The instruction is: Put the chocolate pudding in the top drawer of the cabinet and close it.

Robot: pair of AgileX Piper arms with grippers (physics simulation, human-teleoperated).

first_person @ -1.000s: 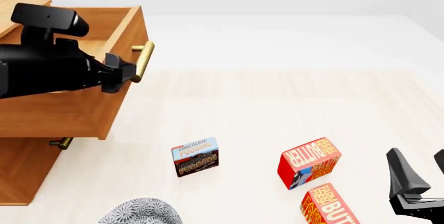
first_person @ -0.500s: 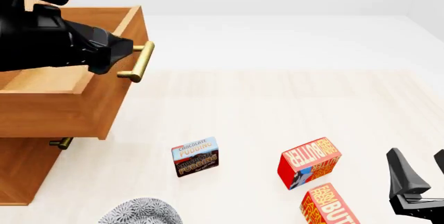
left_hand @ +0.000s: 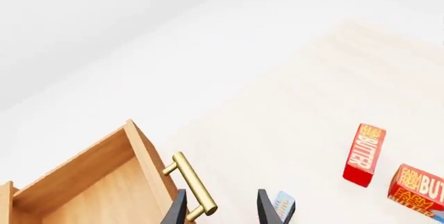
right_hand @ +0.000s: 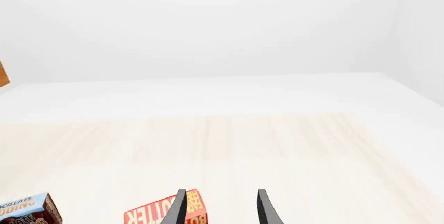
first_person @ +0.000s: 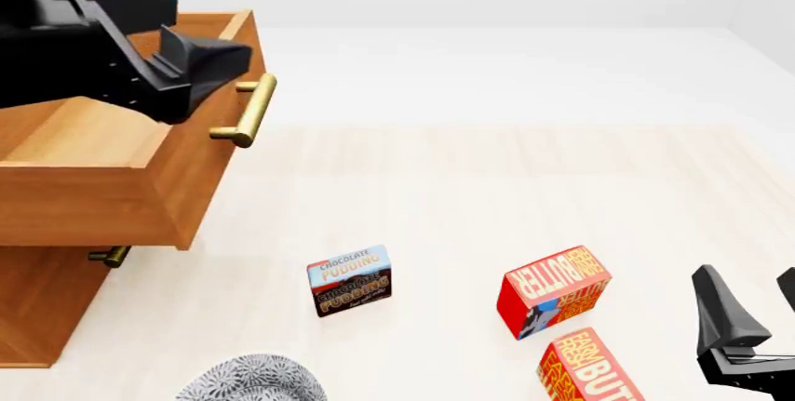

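Front view: left pincer [first_person: 205, 64], spread and empty, has lifted off the handle [first_person: 249, 110]; top drawer [first_person: 118, 154] stands open; chocolate pudding [first_person: 350, 281] waits well below

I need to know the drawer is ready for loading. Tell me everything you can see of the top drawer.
The top drawer is orange-brown wood, pulled fully open, its smooth inside bare. A brass bar handle on two posts crosses its front. It juts from the cabinet above a lower drawer. The left gripper, open, hovers above the front edge, not touching.
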